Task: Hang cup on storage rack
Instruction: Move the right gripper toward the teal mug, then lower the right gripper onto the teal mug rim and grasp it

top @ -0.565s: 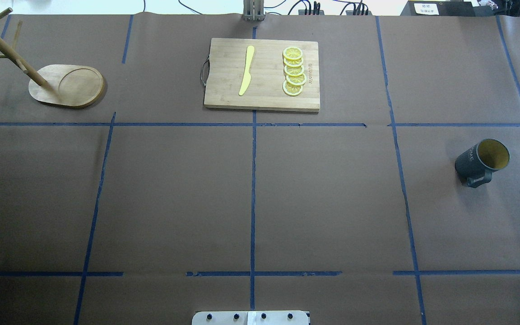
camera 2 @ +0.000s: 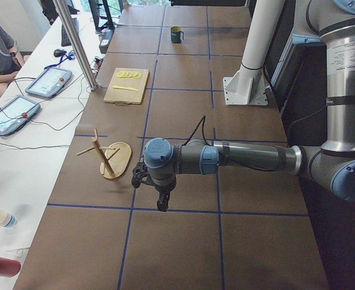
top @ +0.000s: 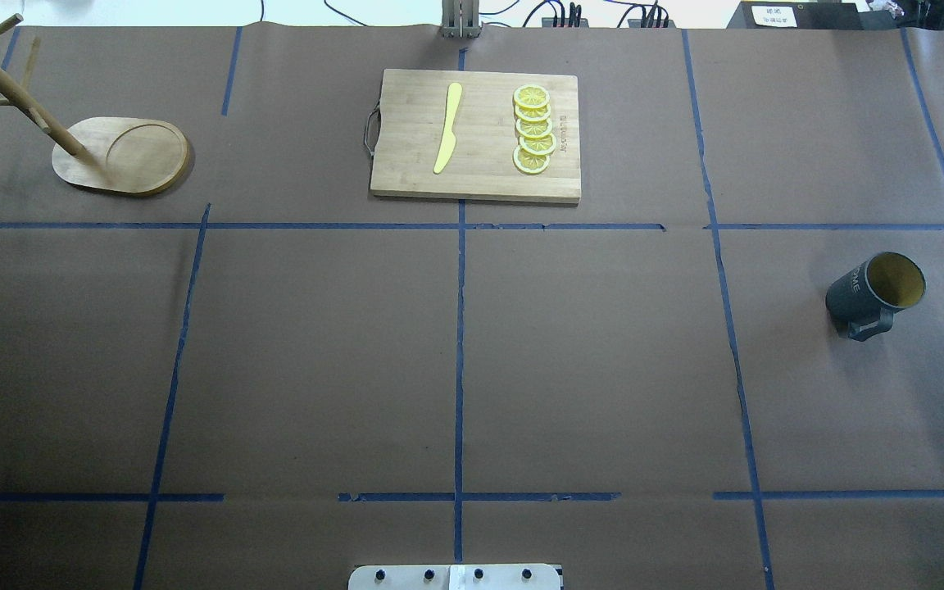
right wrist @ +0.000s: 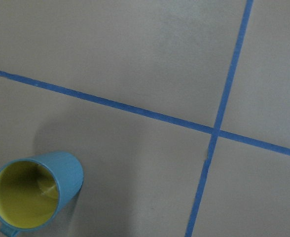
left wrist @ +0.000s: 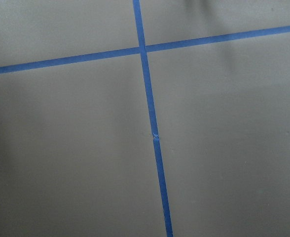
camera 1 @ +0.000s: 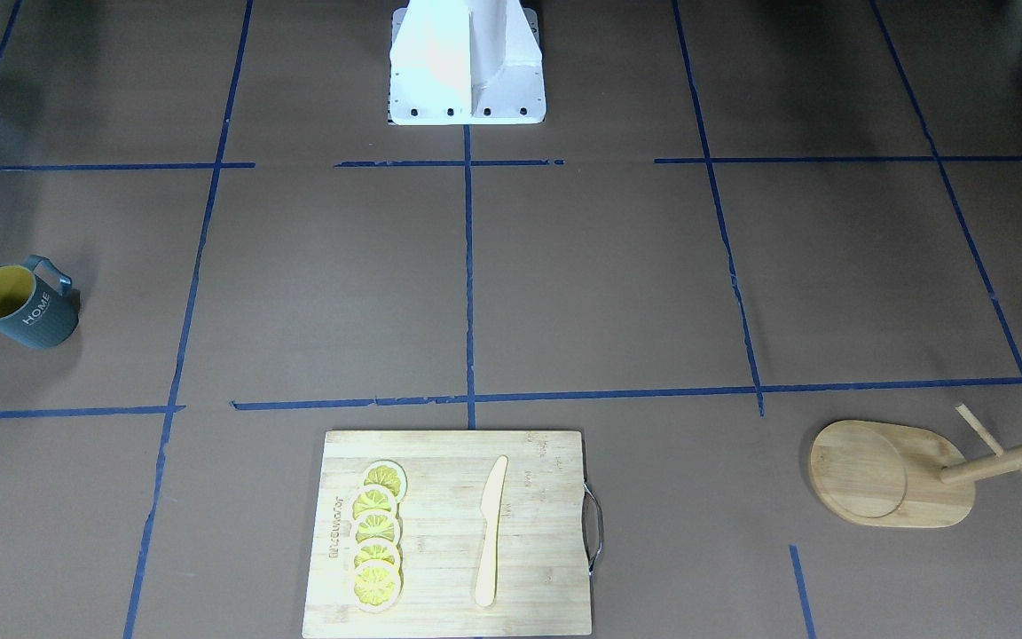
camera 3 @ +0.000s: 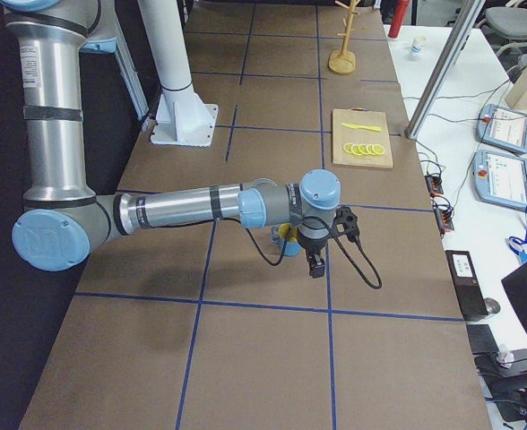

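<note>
Cup (top: 878, 293) placement first: you will find it upright on the table (top: 316, 352) at about 3 o'clock in your overhead view. Its yellow inside faces up and its handle is turned toward 6 o'clock. The storage rack (top: 124, 156) stands well apart from it, at about 10 o'clock. Its post rises from the end of the oval base away from the round recess, and nothing hangs on its pegs.

At 12 o'clock lies a cutting board (top: 476, 135) carrying a row of lemon slices (top: 533, 131) and a pale yellow knife (top: 447, 127) beside them.

Look to your side cameras for the arms. The left gripper (camera 2: 161, 202) hangs pointing down above the table, near the rack's base. The right gripper (camera 3: 315, 264) points down just beside the cup, which its wrist partly hides. Both pairs of fingers are wide apart.

Your right wrist camera catches the cup at 7 o'clock. Your left wrist camera shows only brown paper crossed by blue tape (left wrist: 150, 98).
</note>
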